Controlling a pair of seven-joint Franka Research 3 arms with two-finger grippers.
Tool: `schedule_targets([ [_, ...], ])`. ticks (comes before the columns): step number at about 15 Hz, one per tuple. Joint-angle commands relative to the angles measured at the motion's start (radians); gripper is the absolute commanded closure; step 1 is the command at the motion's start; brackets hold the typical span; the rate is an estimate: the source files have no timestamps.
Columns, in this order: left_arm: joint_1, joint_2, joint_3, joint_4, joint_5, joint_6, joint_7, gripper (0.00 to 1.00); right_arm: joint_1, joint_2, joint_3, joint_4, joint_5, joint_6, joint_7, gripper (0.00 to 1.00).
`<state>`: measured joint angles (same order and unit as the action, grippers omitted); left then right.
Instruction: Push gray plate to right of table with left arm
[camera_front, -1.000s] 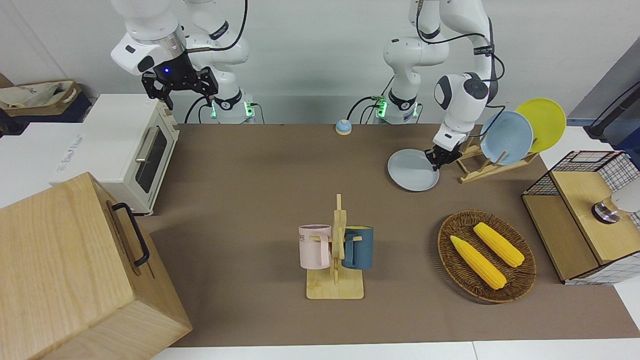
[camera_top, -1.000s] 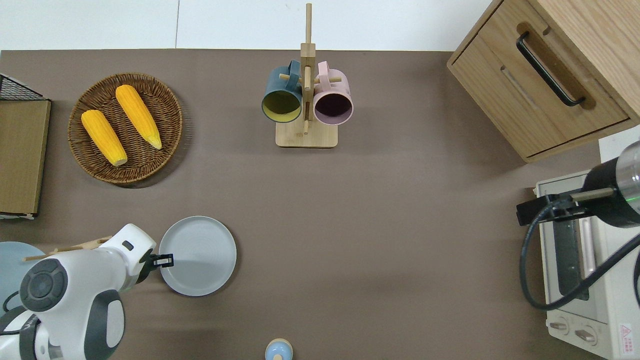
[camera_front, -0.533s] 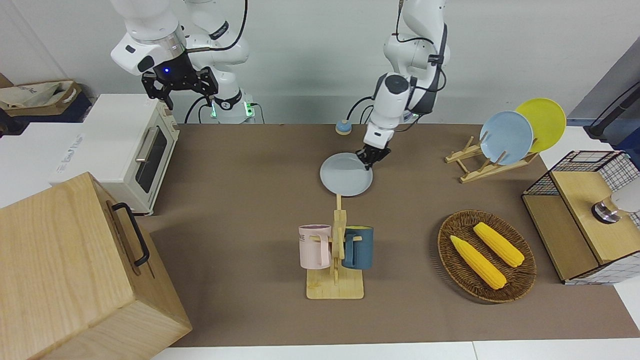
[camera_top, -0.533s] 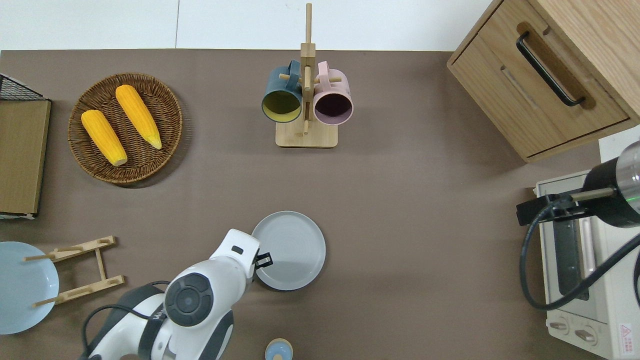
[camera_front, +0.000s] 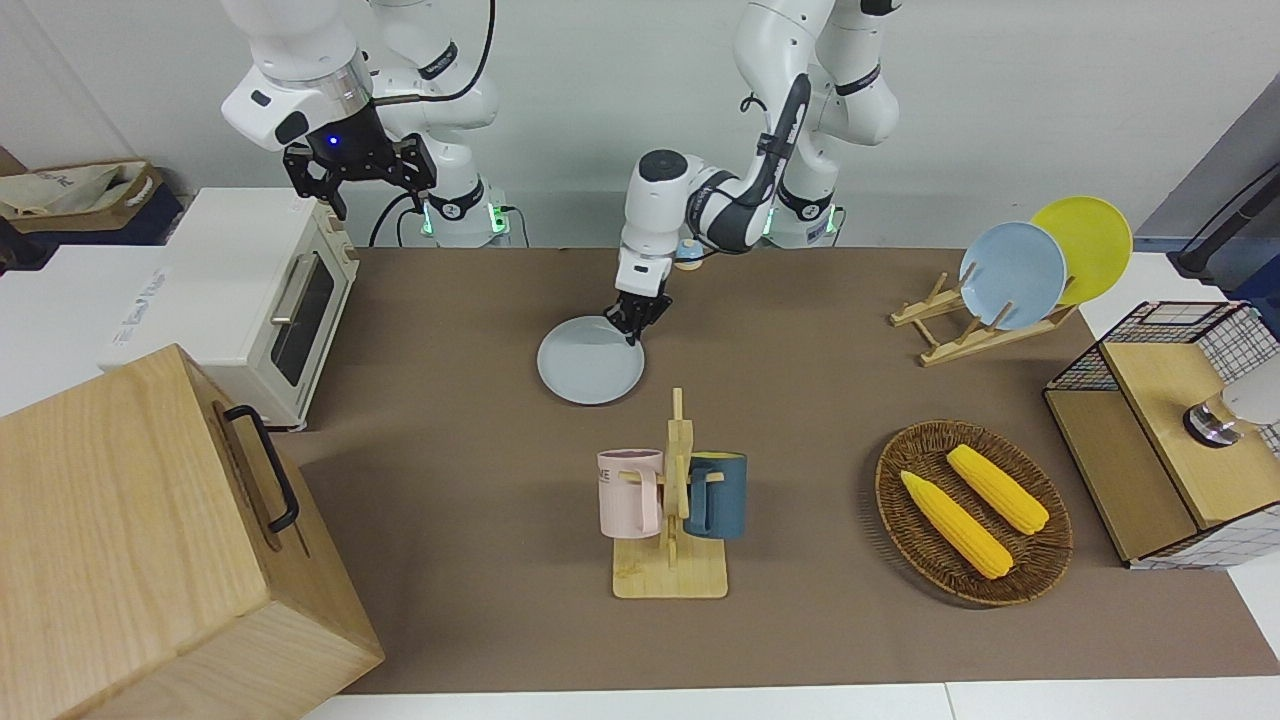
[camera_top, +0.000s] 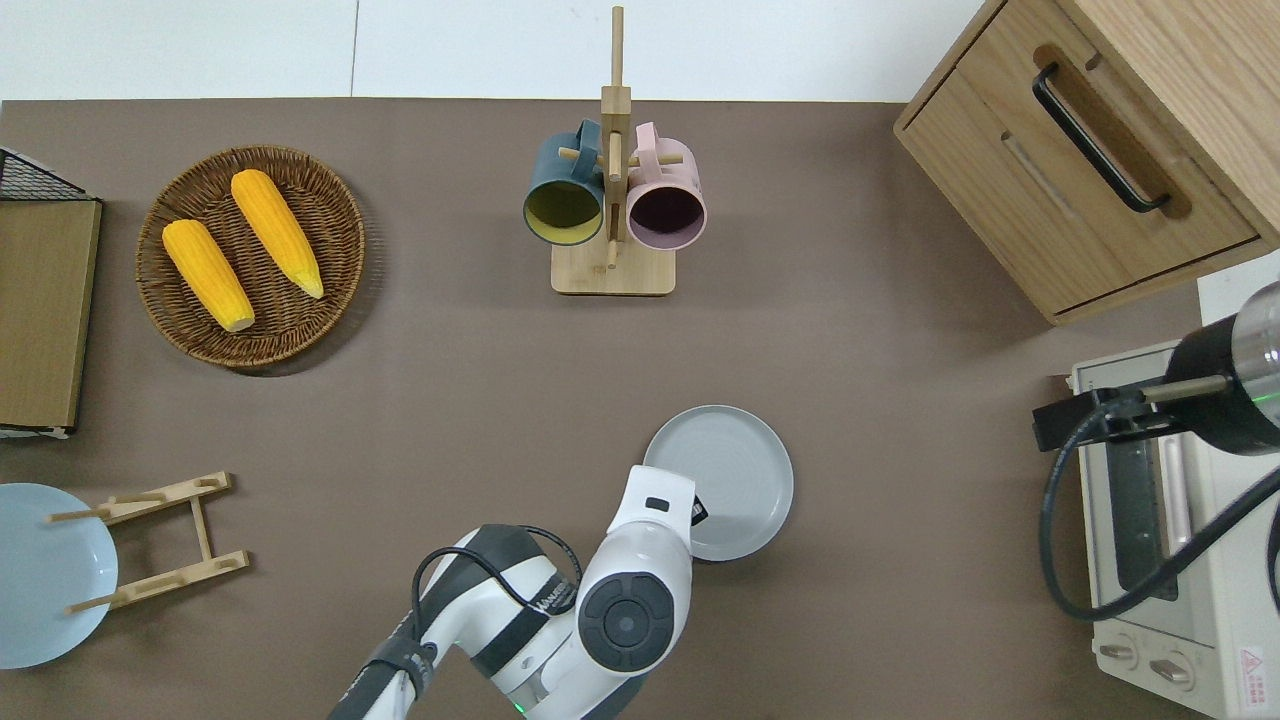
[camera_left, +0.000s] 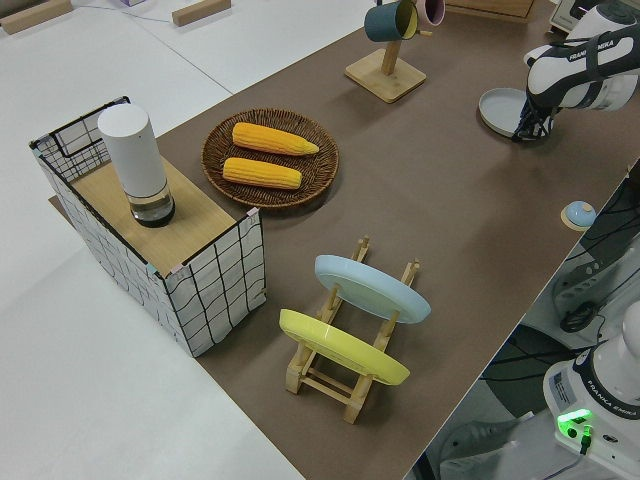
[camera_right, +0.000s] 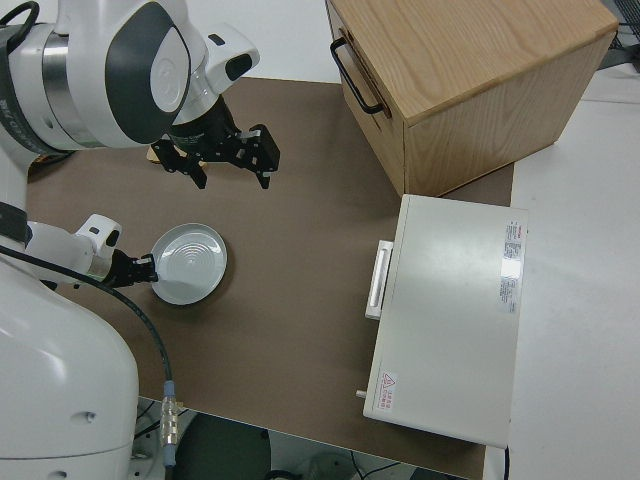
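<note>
The gray plate (camera_front: 590, 372) lies flat on the brown table (camera_front: 450, 300), nearer to the robots than the mug rack and a little toward the right arm's end. It also shows in the overhead view (camera_top: 725, 480), the left side view (camera_left: 503, 108) and the right side view (camera_right: 190, 262). My left gripper (camera_front: 633, 325) is low at the plate's rim, on the edge toward the left arm's end, with its fingers close together; it also shows in the overhead view (camera_top: 697, 512). My right gripper (camera_front: 355, 170) is parked and open.
A mug rack (camera_front: 672, 500) stands mid-table. A toaster oven (camera_front: 250, 290) and a wooden cabinet (camera_front: 150, 540) fill the right arm's end. A corn basket (camera_front: 972, 512), a plate rack (camera_front: 1010, 275) and a wire crate (camera_front: 1170, 430) are toward the left arm's end. A small bell (camera_front: 688, 250) sits near the robots.
My left gripper has swept from beside the plate rack toward the right arm's end, and the gray plate has slid along with it past the table's middle. The right arm has not moved.
</note>
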<state>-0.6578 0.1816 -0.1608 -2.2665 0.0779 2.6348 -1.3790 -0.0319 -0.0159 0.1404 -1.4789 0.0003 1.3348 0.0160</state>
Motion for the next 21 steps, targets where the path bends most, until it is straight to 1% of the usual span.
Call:
schedule_targets([
  [1,-0.039,0.058,0.010,0.065,0.051,-0.010,-0.072,1.00,-0.019,-0.002,0.016,0.009,0.004,-0.016,0.012,0.017],
  [2,-0.031,0.050,0.015,0.068,0.054,-0.028,-0.045,0.47,-0.020,-0.002,0.016,0.009,0.004,-0.016,0.013,0.017],
  [3,-0.026,0.036,0.024,0.080,0.057,-0.085,0.045,0.00,-0.019,-0.002,0.016,0.009,0.004,-0.016,0.012,0.017],
  [5,-0.013,0.032,0.027,0.136,0.037,-0.188,0.112,0.00,-0.019,-0.002,0.016,0.009,0.004,-0.016,0.012,0.017],
  [6,0.000,0.030,0.026,0.149,0.034,-0.211,0.130,0.00,-0.019,-0.002,0.016,0.009,0.004,-0.016,0.012,0.017],
  [9,0.004,-0.020,0.027,0.150,0.008,-0.252,0.211,0.00,-0.019,-0.002,0.016,0.009,0.004,-0.016,0.013,0.017],
  [11,0.033,-0.059,0.027,0.150,-0.033,-0.298,0.296,0.00,-0.019,-0.002,0.016,0.009,0.004,-0.016,0.012,0.017],
  [13,0.073,-0.135,0.029,0.150,-0.073,-0.402,0.424,0.00,-0.019,-0.002,0.016,0.009,0.004,-0.016,0.012,0.017],
  [14,0.104,-0.164,0.029,0.151,-0.087,-0.445,0.481,0.00,-0.019,-0.002,0.016,0.009,0.004,-0.016,0.012,0.017],
  [15,0.150,-0.203,0.030,0.154,-0.110,-0.510,0.583,0.00,-0.019,-0.002,0.016,0.009,0.004,-0.016,0.012,0.017],
  [16,0.180,-0.223,0.030,0.165,-0.115,-0.548,0.650,0.00,-0.019,-0.002,0.016,0.009,0.004,-0.016,0.012,0.017],
  [18,0.257,-0.241,0.032,0.209,-0.116,-0.654,0.774,0.00,-0.019,-0.002,0.016,0.009,0.004,-0.016,0.012,0.017],
  [21,0.370,-0.248,0.033,0.310,-0.118,-0.803,0.944,0.00,-0.019,-0.002,0.016,0.009,0.004,-0.016,0.013,0.017],
])
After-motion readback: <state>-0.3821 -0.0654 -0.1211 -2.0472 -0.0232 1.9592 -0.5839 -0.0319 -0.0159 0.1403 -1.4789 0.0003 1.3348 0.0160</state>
